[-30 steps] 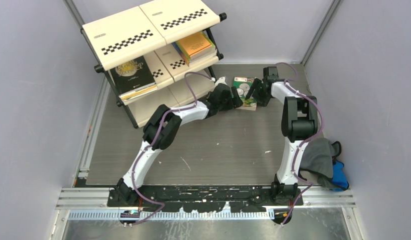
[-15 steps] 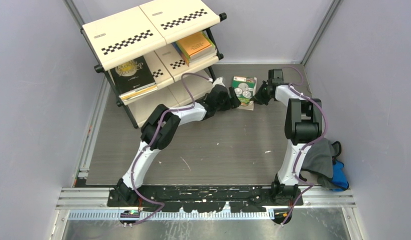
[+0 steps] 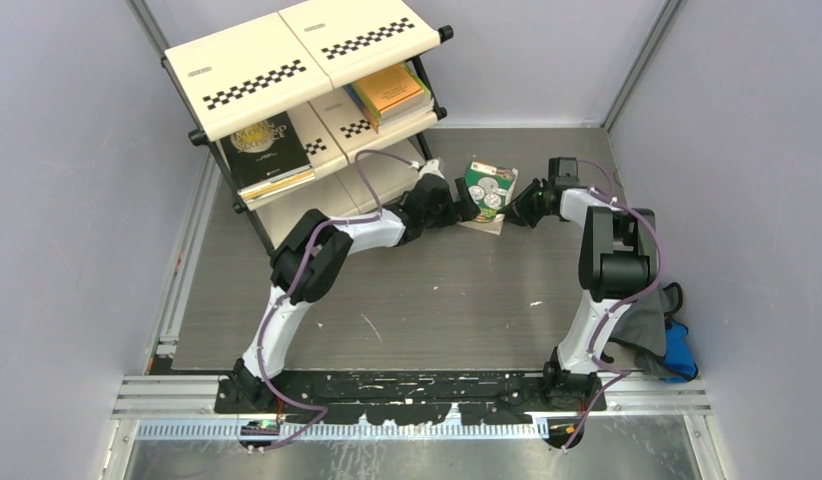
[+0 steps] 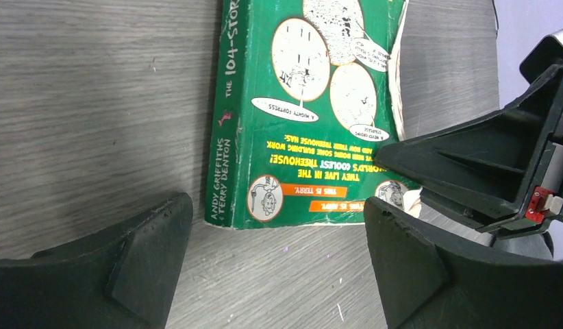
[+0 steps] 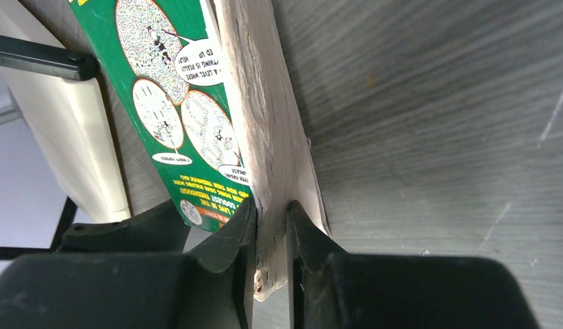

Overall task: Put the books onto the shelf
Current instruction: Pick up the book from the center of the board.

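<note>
A green paperback (image 3: 487, 186) is tilted on the grey table near the shelf's foot. Its spine edge (image 4: 224, 123) seems to rest on the table. My right gripper (image 3: 520, 207) is shut on the near corner of its white page block (image 5: 261, 116), fingers (image 5: 239, 229) pinching cover and pages. My left gripper (image 4: 275, 236) stands open just short of the book's bottom edge, touching nothing. The shelf (image 3: 287, 60) stands at the back left. On its middle tier lie a black book with gold lettering (image 3: 262, 145) and an orange-topped stack (image 3: 392, 90).
A grey-and-blue cloth bundle (image 3: 655, 320) lies at the right wall beside the right arm's base. The shelf's cream lower panel (image 5: 73, 137) and black tube (image 5: 39, 58) are close to the left of the green book. Walls enclose the table on three sides.
The right gripper has closed on the green book's page edge and tipped that side up, shifting slightly nearer. The left gripper has opened wider.
</note>
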Tool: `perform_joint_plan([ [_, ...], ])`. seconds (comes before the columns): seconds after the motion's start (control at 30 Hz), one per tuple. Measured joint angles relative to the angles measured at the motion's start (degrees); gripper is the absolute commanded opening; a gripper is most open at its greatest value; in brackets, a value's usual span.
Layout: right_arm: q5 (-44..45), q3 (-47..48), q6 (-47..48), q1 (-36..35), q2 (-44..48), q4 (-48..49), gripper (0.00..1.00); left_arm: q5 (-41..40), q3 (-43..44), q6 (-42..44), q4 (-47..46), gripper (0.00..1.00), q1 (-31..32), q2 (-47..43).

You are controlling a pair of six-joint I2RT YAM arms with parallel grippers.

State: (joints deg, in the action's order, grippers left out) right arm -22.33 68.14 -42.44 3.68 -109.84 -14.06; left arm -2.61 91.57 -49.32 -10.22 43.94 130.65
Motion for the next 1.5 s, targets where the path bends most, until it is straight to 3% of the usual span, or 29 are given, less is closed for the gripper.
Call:
perform_joint_plan([
  [0.43, -5.99, -5.27, -6.16, 3.26, 2.27, 2.73, 0.01, 1.03, -5.42, -1.42, -2.67, 0.96, -0.96, -2.91],
  [1.07, -13.2, -15.78, -21.99, 3.48, 4.48, 17.44, 0.01, 4.72, -5.73, -4.55, -4.2, 1.0, -1.64, -2.71],
  [1.5, -15.82, -23.98, -33.48, 3.5, 7.78, 28.76, 0.01, 4.11, -10.78, -8.96, -12.35, 1.0, -1.81, -3.37],
])
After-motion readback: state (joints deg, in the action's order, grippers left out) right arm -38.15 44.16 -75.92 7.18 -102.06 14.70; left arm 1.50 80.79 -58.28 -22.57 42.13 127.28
